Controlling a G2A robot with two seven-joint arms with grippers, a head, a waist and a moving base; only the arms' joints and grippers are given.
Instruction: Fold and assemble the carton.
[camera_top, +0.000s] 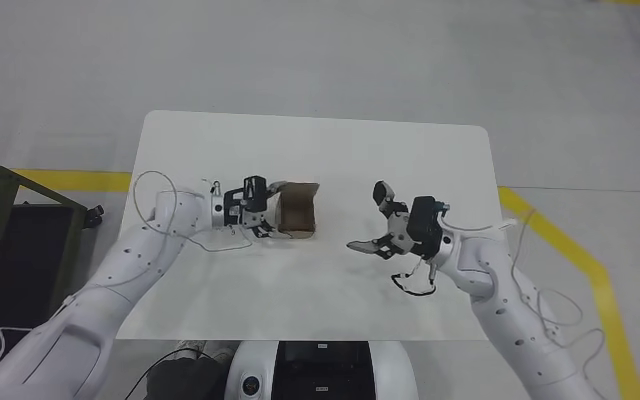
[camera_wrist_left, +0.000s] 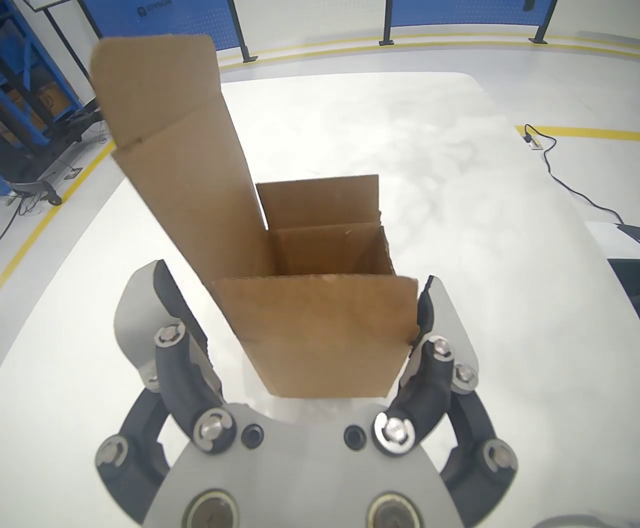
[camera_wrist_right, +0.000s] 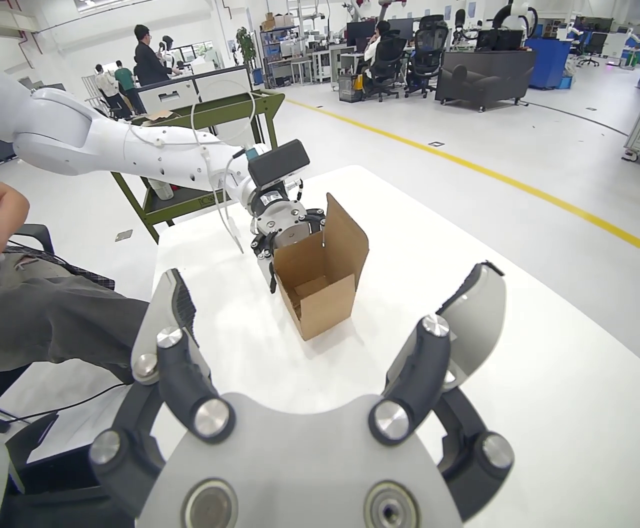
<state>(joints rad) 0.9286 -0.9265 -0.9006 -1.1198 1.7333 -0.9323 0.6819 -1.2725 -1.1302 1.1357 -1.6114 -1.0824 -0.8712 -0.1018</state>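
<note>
The brown carton (camera_top: 300, 210) stands upright and open-topped left of the table's middle, with one tall flap (camera_wrist_left: 165, 150) raised and a shorter flap (camera_wrist_left: 320, 330) leaning toward my left wrist. My left gripper (camera_top: 272, 210) is open at the carton's left side and straddles that shorter flap. One fingertip (camera_wrist_left: 425, 310) touches the flap's corner; the other (camera_wrist_left: 167, 300) stands clear of it. My right gripper (camera_top: 366, 217) is open and holds nothing, a short way to the right of the carton (camera_wrist_right: 327, 300). Folded flaps line the carton's bottom.
The white table (camera_top: 300, 140) has bare surface behind, in front of and to the right of the carton. A green cart (camera_top: 20, 220) stands off the table's left edge. Yellow floor lines run past both sides.
</note>
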